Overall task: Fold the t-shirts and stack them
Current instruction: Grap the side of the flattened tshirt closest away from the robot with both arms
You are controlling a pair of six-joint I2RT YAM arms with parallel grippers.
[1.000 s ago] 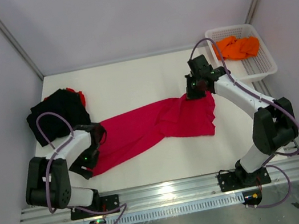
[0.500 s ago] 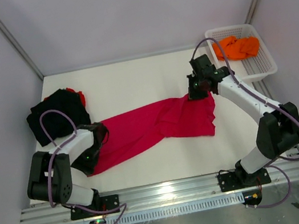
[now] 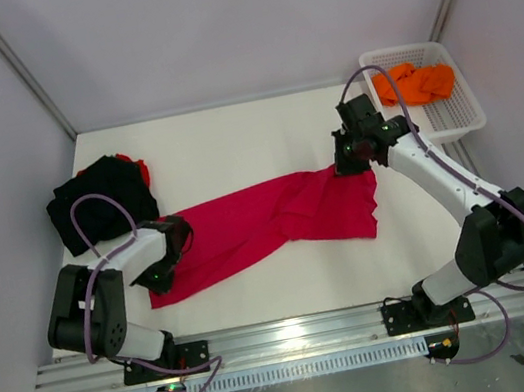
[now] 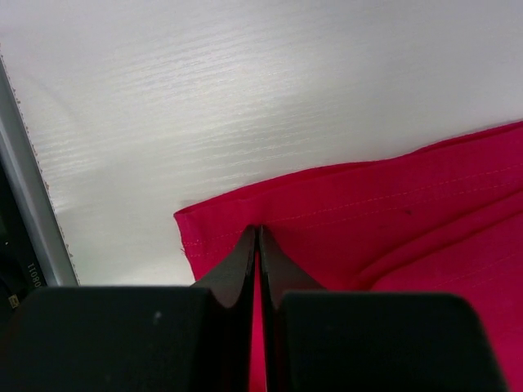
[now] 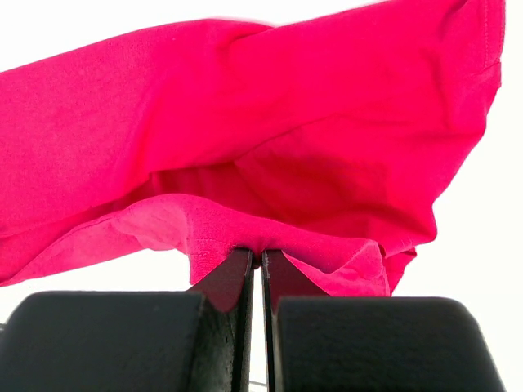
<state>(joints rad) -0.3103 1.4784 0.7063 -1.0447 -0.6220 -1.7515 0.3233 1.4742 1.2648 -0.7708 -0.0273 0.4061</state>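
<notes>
A: Where's the big shirt right now?

B: The crimson t-shirt [image 3: 277,222] lies drawn out long across the middle of the surface [image 3: 232,138]. One end is low on my left and the other is up toward my right.

A: And your left tool?

B: My left tool [image 4: 258,234] is pressed together at the shirt's near-left corner, just inside the stitched hem. A thin strip of crimson shows between the fingers, so I have cloth in it. That corner lies flat on the surface.

A: The right one?

B: My right tool [image 5: 261,256] is clamped on a fold at the far-right edge of the same shirt — the cloth is raised there and drapes away from the fingertips in loose folds.

A: The other shirts?

B: A black t-shirt [image 3: 99,202] is bunched at the left of the surface, beyond my left tool, with a red t-shirt [image 3: 142,168] peeking out at its far edge. An orange t-shirt [image 3: 415,84] lies crumpled in the white basket [image 3: 453,117] at the far right corner — apart from everything I'm holding.
</notes>
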